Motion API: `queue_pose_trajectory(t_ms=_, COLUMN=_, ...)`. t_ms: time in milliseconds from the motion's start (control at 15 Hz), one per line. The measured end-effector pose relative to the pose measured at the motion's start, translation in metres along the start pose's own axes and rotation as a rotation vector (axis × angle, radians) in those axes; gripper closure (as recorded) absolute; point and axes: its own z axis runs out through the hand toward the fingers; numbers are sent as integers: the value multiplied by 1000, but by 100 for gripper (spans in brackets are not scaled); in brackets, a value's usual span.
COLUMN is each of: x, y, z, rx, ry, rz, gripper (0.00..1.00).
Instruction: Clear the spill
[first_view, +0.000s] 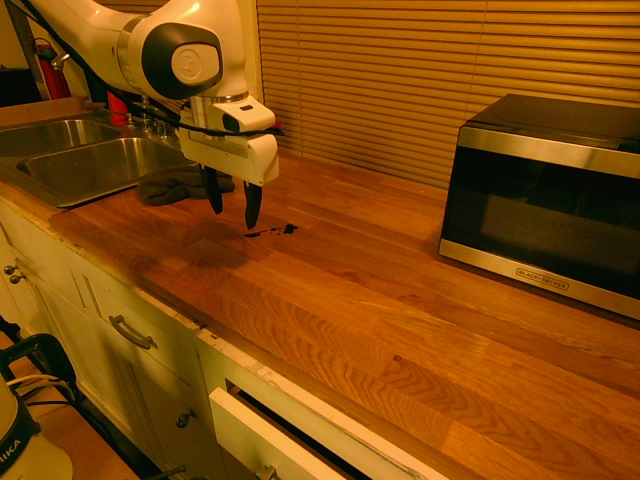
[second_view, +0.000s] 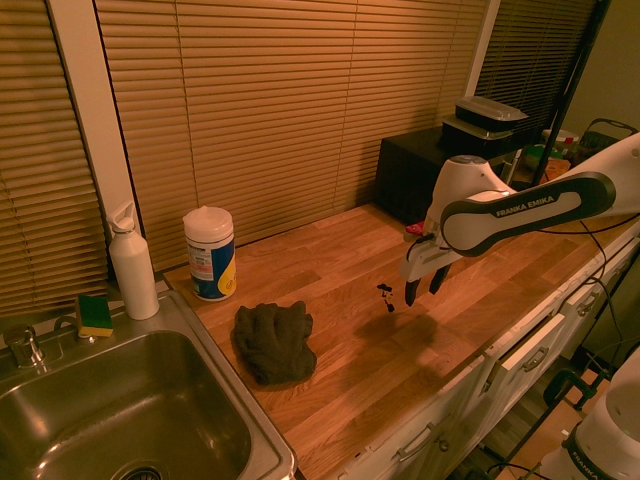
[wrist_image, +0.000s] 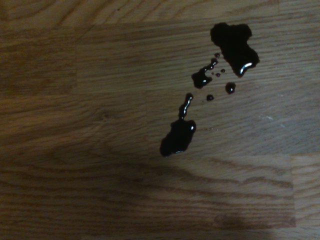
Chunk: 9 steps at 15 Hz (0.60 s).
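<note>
The spill (first_view: 272, 231) is a small black stain of blotches and streaks on the wooden counter (first_view: 380, 300). The wrist view shows the spill (wrist_image: 207, 90) up close, glossy and wet. My gripper (first_view: 232, 207) hangs open just above the counter, right beside the spill and a little towards the counter's front edge, with nothing between its dark fingers. Seen from the other side, the gripper (second_view: 424, 290) hovers to the right of the spill (second_view: 385, 295). A dark lumpy rag (second_view: 275, 342) lies on the counter between the spill and the sink; the rag (first_view: 178, 184) shows partly behind my gripper.
A steel sink (first_view: 80, 160) is set into the counter's end. A wipes canister (second_view: 209, 253), a white bottle (second_view: 132, 262) and a green sponge (second_view: 96, 314) stand behind it. A microwave (first_view: 550, 195) sits at the other end. Blinds (second_view: 270, 100) cover the back wall.
</note>
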Motion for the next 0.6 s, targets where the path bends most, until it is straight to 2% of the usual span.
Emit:
queue_pose_trajectory(t_ms=200, x=-4, y=-9, z=-2, rx=49, ry=1, rz=11, gripper=0)
queue_pose_trajectory(t_ms=467, x=-65, y=-92, z=-4, rx=159, ry=30, rz=-1, gripper=0)
queue_pose_trajectory(t_ms=600, x=-93, y=-142, z=-11, rx=182, ry=54, rz=17, gripper=0)
